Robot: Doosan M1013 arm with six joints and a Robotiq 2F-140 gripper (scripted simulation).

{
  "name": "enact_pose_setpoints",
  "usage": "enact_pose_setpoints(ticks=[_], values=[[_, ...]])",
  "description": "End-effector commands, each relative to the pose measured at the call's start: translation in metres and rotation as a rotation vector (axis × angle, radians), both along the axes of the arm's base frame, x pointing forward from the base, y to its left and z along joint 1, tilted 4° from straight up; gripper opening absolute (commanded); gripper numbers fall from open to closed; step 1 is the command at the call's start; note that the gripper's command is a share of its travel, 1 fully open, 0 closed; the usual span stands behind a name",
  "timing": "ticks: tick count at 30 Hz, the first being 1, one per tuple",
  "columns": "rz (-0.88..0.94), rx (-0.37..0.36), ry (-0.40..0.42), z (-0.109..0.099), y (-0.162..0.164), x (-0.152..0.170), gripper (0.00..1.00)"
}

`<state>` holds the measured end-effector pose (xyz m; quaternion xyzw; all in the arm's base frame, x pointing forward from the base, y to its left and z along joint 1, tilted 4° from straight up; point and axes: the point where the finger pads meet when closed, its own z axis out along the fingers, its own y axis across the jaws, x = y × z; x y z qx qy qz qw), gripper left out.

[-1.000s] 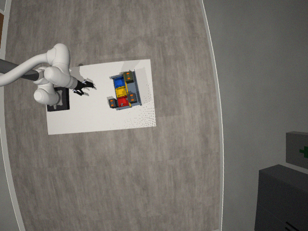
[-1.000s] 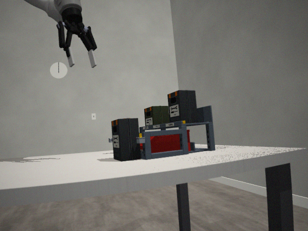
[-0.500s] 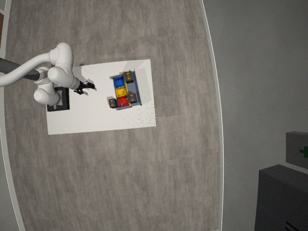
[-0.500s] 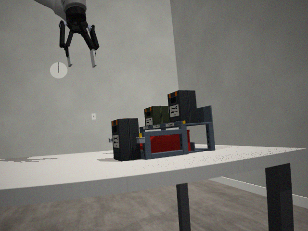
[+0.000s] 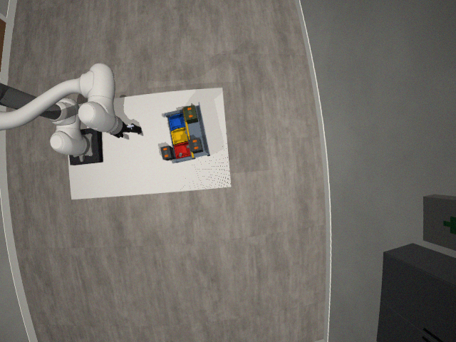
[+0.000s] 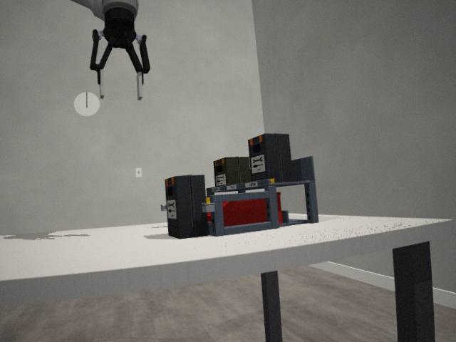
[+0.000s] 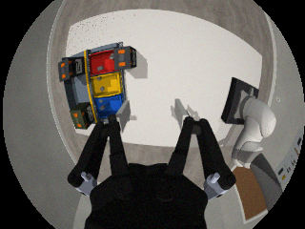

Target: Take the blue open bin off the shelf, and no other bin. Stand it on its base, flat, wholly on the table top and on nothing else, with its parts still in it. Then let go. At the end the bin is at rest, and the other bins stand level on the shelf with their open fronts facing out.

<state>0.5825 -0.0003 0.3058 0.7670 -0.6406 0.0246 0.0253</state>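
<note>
Likely workshop, shelf (image 6: pixel 273 206), toolboxes (image 6: pixel 183 206)

From the exterior view we cannot see the blue bin (image 5: pixel 176 120) at all: it sits behind the shelf (image 6: pixel 271 208) frame and the red bin (image 6: pixel 246 211). Parts inside the bins are too small to tell, and the arm (image 6: pixel 110 4) is cut off above the shelf

Gripper (image 6: pixel 120 88): high above the table, fingers apart, pointing down, holding nothing.
Table (image 6: pixel 110 250): white top, dark legs.
Shelf (image 6: pixel 273 211): blue-grey frame, red bin (image 6: pixel 244 211) inside.
Dark box (image 6: pixel 184 206): upright beside the shelf.
</note>
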Motion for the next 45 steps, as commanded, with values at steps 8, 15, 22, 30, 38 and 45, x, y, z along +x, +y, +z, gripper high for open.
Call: enact_pose_setpoints(ticks=[8, 15, 22, 30, 38, 45], values=[[-0.017, 0.005, 0.007, -0.002, 0.035, 0.036, 0.57], [-0.017, 0.005, 0.007, -0.002, 0.035, 0.036, 0.57], [-0.017, 0.005, 0.007, -0.005, 0.070, 0.071, 0.57], [-0.017, 0.005, 0.007, -0.005, 0.070, 0.071, 0.57], [-0.017, 0.005, 0.007, -0.006, 0.097, 0.100, 0.57], [-0.017, 0.005, 0.007, -0.007, 0.104, 0.107, 0.57]])
